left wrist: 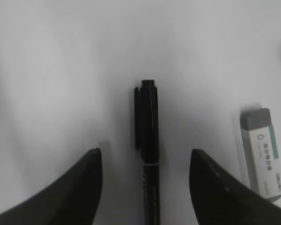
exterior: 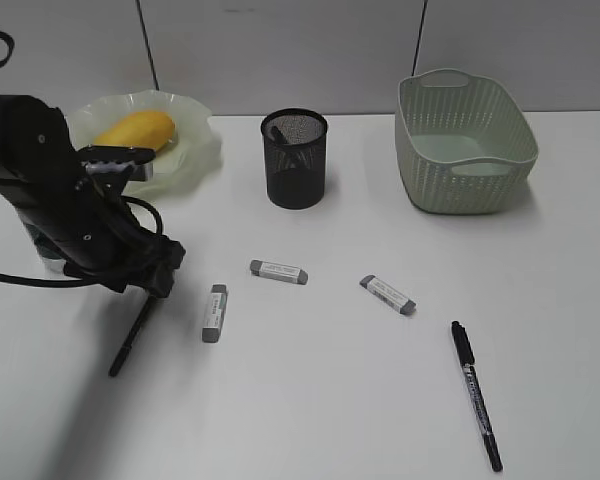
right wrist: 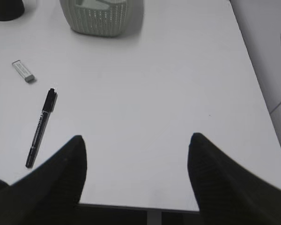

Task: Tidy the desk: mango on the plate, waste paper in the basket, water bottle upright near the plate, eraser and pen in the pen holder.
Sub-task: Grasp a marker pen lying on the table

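Two hands are gaping open: the left hand (left wrist: pixel 145 187) is straddling a black pen (left wrist: pixel 149 154) lying on the counter (left wrist: pixel 61 70), the right hand (right wrist: pixel 136 173) is hovering empty.

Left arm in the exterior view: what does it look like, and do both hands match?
The left arm is matte black and blocky, with black cables looping beside it. Both wrist views show the same hand design: the left hand and right hand have two dark, tapering, curved fingers. No markings visible.

An office-like desk setup: a plain white tabletop (exterior: pixel 380 400) against grey partition panels (exterior: pixel 280 50), with a black mesh pen cup (exterior: pixel 295 160).
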